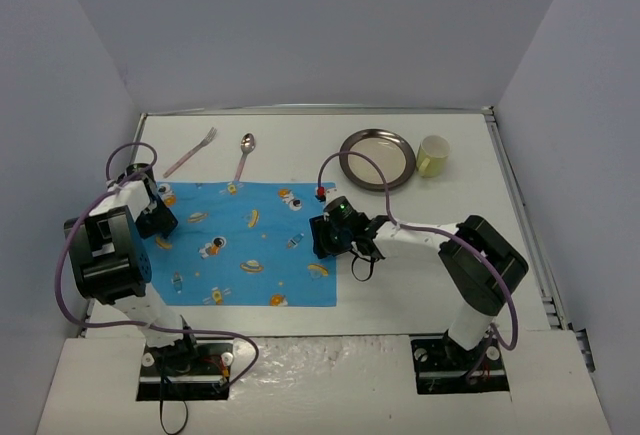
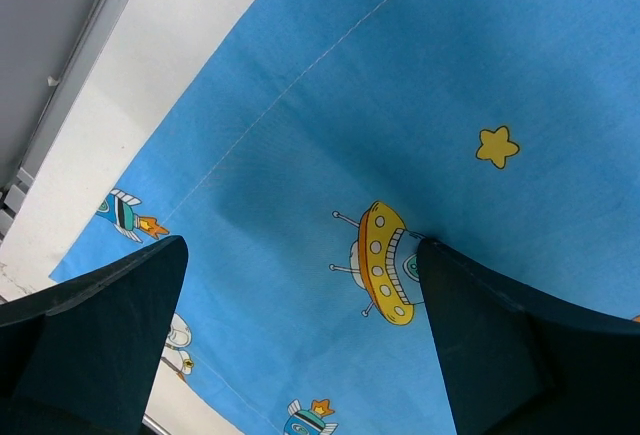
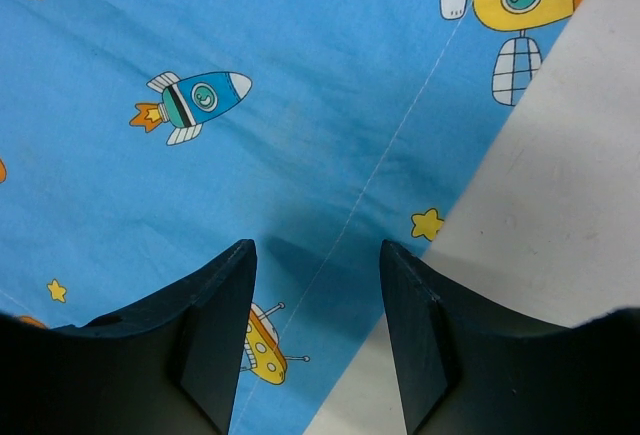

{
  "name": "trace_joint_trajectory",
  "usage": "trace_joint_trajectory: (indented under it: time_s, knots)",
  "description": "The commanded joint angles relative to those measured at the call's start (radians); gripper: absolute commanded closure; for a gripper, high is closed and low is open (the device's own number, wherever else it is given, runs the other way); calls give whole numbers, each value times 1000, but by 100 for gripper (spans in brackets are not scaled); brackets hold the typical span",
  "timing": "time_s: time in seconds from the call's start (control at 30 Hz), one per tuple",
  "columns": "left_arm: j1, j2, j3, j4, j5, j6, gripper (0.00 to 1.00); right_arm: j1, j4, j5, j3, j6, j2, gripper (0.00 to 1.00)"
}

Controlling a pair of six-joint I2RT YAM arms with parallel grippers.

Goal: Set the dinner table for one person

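The large flat white rectangular counter (image 1: 300,150), thin metal edge and all, spans the whole booth floor. On its near-left part lies a blue cartoon-printed cloth mat (image 1: 240,245). Left hand (image 1: 160,217) is spread wide over the mat's left edge. Right hand (image 1: 322,237) is parted too, over the right edge, gripping nothing. Along the far side: pinkish metal fork (image 1: 190,153), metal spoon (image 1: 245,153), round metal plate (image 1: 377,158), pale yellow cup (image 1: 433,156).
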State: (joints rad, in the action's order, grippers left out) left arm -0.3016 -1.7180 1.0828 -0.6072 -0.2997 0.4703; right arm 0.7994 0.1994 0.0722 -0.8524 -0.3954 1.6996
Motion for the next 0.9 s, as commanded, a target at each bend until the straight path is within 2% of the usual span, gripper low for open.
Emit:
trace_joint_trajectory:
  time_s: [0.0, 0.13, 0.37, 0.5, 0.67, 0.87]
  knots:
    - [-13, 3, -2, -54, -54, 13, 3, -14, -55, -22, 11, -2, 11, 50]
    - [-3, 75, 67, -96, -48, 14, 3, -14, -88, -60, -13, -15, -77, 44]
    - [58, 343, 208, -156, 47, -10, 3, -68, -122, -149, -30, -108, -305, 17]
    - [116, 535, 177, -127, 141, -66, 3, -117, -118, -240, 5, -178, -421, 1]
    - [147, 813, 0, -43, 292, -127, 3, -205, -73, -281, 73, -324, -514, 0]
    - [186, 1064, -220, 33, 359, -134, 3, -348, 154, -204, 227, -459, -551, 3]
